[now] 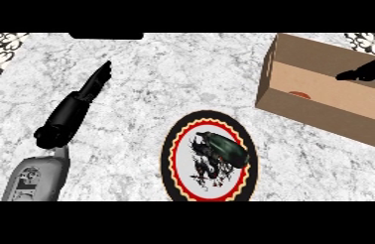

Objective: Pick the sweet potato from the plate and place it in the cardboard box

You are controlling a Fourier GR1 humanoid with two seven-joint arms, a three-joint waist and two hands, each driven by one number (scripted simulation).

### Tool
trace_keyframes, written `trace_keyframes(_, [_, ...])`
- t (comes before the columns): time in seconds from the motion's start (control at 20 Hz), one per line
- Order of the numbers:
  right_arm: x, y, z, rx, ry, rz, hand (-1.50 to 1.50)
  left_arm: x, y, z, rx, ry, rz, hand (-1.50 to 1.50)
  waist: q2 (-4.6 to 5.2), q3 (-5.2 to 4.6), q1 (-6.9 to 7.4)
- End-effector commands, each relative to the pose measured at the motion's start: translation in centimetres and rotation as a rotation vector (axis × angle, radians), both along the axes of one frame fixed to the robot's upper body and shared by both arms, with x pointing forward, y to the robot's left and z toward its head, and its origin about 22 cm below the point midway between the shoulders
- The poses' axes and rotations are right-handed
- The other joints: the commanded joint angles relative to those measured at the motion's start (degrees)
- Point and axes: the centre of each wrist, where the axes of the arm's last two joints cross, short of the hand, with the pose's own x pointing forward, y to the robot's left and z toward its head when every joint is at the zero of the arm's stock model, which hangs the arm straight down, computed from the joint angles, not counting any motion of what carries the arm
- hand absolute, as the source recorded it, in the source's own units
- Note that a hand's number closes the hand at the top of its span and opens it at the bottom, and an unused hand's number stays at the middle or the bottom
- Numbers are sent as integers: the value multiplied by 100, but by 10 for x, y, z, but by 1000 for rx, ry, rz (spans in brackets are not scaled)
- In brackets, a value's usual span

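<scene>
Nearest, at the worktop's (168, 74) near edge, stands a round plate (180, 186) with a black outer ring, a red and yellow scalloped band and a white middle that carries a dark dragon-like drawing; a dark green oval shape lies over the drawing's right part, and no sweet potato shows on the plate. No words or brand marks can be read on the plate. To its left, by the near left corner, the grey left forearm rises from the near edge, with faint marks on its casing too small to read. The left hand (77, 106) reaches from it toward the far left part of the white-grey marbled worktop, its black fingers straight and together, released and holding nothing. Farther back, at the far right corner, sits the open cardboard box (307, 109), brown, turned at an angle to the worktop's edges, with no print or label visible on its walls. Inside it, on the floor by the near wall, a small orange-red piece shows, the sweet potato (298, 94), mostly hidden by that wall. Above the box's right part only a dark bit of the right hand (357, 73) shows at the worktop's right edge; whether it is released or clenched cannot be told.
</scene>
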Motion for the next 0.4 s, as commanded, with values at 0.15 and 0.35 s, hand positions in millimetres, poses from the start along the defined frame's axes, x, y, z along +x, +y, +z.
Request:
trace_keyframes(0.15, [-2, -30, 3, 469, 109, -104, -150, 1, 1, -1, -4, 1, -25, 0, 68, -5, 104])
trace_keyframes(0.35, [-23, -68, 21, 522, 39, -212, -150, 2, -1, 10, -10, -11, -21, 0, 114, 7, 196])
